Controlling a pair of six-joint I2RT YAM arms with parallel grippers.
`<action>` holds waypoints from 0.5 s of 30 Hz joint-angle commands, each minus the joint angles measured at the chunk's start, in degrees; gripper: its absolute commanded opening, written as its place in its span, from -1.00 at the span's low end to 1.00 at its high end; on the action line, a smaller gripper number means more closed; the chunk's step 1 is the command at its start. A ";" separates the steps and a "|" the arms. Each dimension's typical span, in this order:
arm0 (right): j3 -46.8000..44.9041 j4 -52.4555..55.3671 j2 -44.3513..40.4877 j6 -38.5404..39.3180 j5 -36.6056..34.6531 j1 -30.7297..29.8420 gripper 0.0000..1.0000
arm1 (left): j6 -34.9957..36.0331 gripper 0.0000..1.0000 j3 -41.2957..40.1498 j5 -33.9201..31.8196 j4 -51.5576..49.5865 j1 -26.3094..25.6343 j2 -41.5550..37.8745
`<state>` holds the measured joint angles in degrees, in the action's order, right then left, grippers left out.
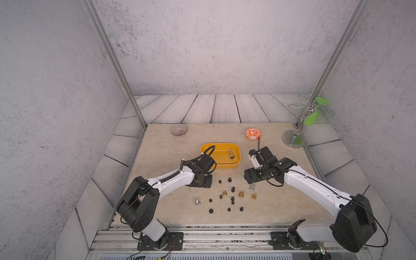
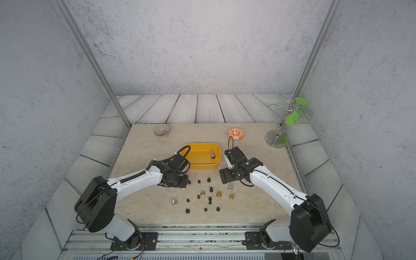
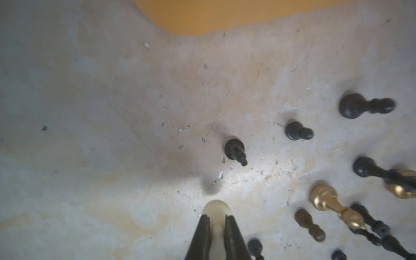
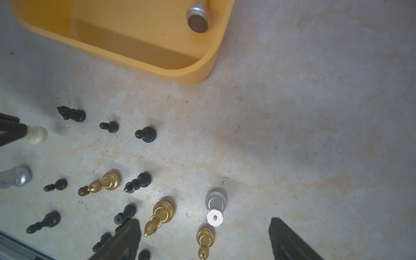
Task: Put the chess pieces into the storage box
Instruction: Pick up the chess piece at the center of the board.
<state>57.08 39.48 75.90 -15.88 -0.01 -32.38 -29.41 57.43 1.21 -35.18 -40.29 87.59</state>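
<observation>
Dark tapered fingers [image 3: 201,236] of the left gripper [image 3: 216,217] are clamped tight on the cream piece [image 3: 216,207]. Its rounded, waxy far end pokes out past their tips; whether it touches the table [image 3: 90,135] cannot be told. Closest ahead of this gripper stands a black piece [image 3: 234,149]. More black pieces [image 3: 298,131] stand off to the side, and farther out are gold pieces [image 3: 326,198] whose blurred tops overlap black ones. Well ahead lies the box [image 3: 202,18], seen from this wrist only as a cut-off yellow-orange curve.

The right gripper [image 4: 204,221] hangs wide open, holding nothing. Directly under its gap stands a silver piece [image 4: 215,199], its top glaring white, with two shiny turned gold ones close by. One of its black fingers hides parts of some black pieces. Ahead of it the box shows a smooth rounded corner and a low wall. Inside lies a second silver piece [image 4: 198,18] on its side, dark round underside showing, its top cut off.

In both top views the left gripper is hidden under its own wrist, which also covers the box's near corner. The table is a beige marbled slab, finely scratched. Far beyond the grippers sit a glass bowl [image 1: 179,130], an orange-patterned bowl [image 1: 253,134] and a chrome stand [image 1: 293,140] carrying a green glass [image 1: 313,117].
</observation>
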 commanded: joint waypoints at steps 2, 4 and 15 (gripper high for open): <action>-0.74 1.91 -2.55 -0.12 -1.53 0.30 0.80 | 2.08 -0.96 6.01 -4.17 -2.67 -0.01 -4.68; -0.96 1.83 -2.77 -0.03 -1.51 0.36 0.80 | 3.89 -0.97 8.75 -4.94 -2.04 0.45 -4.72; 0.40 1.43 -1.48 0.50 -0.34 0.41 0.80 | 10.72 -0.98 32.09 -0.87 -6.40 7.91 17.10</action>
<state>56.51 40.07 74.78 -15.70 -0.34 -32.21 -21.76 85.86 -0.97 -37.78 -33.76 100.60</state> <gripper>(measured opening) 0.900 0.136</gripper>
